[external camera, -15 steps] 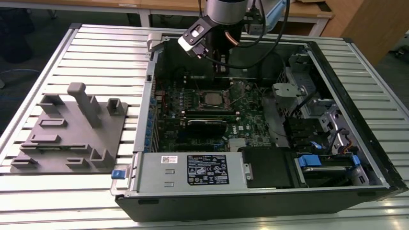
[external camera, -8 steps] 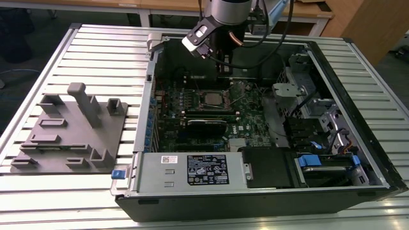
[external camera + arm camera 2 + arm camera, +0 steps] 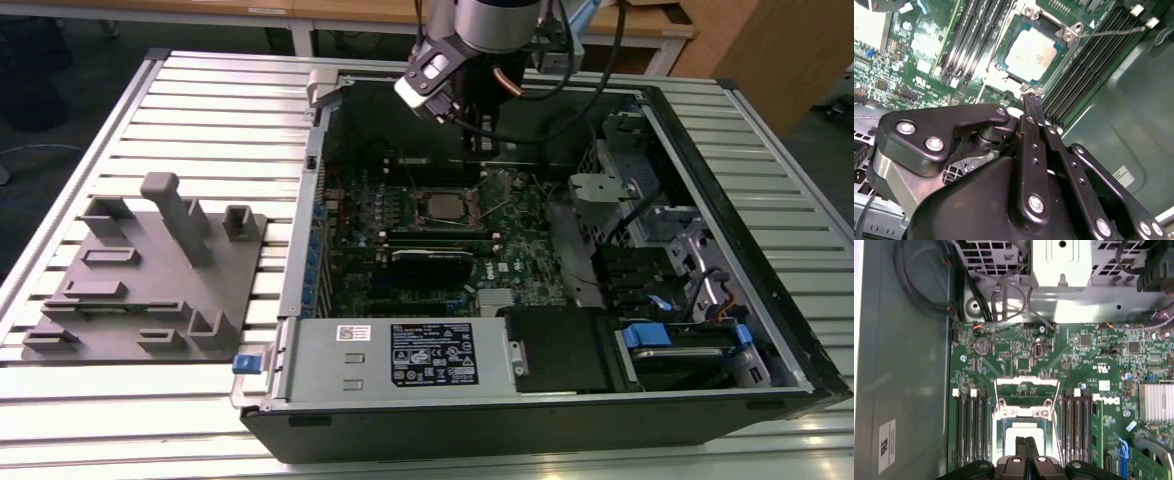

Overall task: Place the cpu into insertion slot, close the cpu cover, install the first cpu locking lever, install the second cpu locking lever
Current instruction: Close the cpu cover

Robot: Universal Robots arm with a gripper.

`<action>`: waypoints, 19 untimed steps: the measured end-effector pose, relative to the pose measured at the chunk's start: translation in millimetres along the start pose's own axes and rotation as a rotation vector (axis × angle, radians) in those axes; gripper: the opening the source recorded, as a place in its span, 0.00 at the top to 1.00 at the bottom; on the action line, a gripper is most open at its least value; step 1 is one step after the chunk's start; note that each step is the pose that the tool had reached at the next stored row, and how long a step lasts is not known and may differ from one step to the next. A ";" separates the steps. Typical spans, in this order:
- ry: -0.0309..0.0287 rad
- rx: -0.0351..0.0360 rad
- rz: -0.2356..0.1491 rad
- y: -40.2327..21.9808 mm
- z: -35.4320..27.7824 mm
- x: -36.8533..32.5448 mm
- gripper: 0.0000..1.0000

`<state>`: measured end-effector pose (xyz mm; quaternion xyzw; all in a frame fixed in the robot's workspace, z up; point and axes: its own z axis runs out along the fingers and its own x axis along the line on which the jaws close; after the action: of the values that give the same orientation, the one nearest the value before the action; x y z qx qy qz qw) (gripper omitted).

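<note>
Open computer case [image 3: 787, 300] on a slatted table [image 3: 200, 120], with the arm reaching in from above. The pincer [image 3: 1026, 441] [image 3: 1032, 102] is over the motherboard [image 3: 1074, 365], its two black fingers [image 3: 1021, 452] pressed flat together with nothing seen between them. Directly under and just ahead of the fingertips lies the cpu [image 3: 1031, 52] [image 3: 1026, 430], its dull silver top facing up and uncovered, seated square inside the insertion slot [image 3: 1068, 34]. In the second wrist view the fingertips stand at the near corner of the slot's metal rim; whether they touch it cannot be told.

Just beyond the slot, on the side away from the pincer, the cpu cover [image 3: 1026, 382] appears swung open: a thin silvery frame with green board showing through its window. A thin wire locking lever [image 3: 1109, 32] juts from one corner of the slot and runs out over the memory slots [image 3: 1084, 65], unlatched. Black memory slots flank the pincer on both sides in the first wrist view [image 3: 971, 425].

A finned heatsink [image 3: 1156, 402] sits on the board to one side of the pincer. Well apart from the pincer, at the near end of the case in the exterior view, is the black-labelled power supply [image 3: 400, 355]; outside the case, toward the exterior view's left, rests a grey fixture plate [image 3: 147, 280].
</note>
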<state>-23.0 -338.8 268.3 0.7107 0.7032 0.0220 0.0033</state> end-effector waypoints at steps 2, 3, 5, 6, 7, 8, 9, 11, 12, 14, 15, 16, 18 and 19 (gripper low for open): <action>0.0000 0.0000 0.000 1.1 0.0 0.0 0.89; 0.0000 0.0000 0.000 1.1 0.0 0.0 0.89; 0.0000 0.0000 0.000 2.4 -1.9 0.1 0.89; 0.0000 0.0000 0.000 2.3 -1.9 0.1 0.89; 0.0000 0.0000 0.000 2.4 -1.9 0.1 0.89; 0.0000 0.0000 0.000 2.4 -2.0 0.1 0.89; -0.0002 0.0001 0.000 2.4 -2.3 0.1 0.89; -0.0002 0.0001 0.000 2.4 -2.8 0.1 0.89; -0.0002 0.0001 0.000 2.4 -3.1 0.1 0.89; 0.0001 -0.0001 0.000 2.4 -3.5 0.1 0.89; 0.0003 -0.0001 0.000 2.4 -3.5 0.2 0.89; 0.0003 -0.0001 0.000 2.4 -3.5 0.2 0.89; 0.0001 0.0000 0.000 3.0 -3.6 0.2 0.89; -0.0001 0.0000 0.000 3.8 -3.6 0.1 0.89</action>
<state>-19.3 -338.8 272.0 0.7106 0.7032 0.0219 0.0033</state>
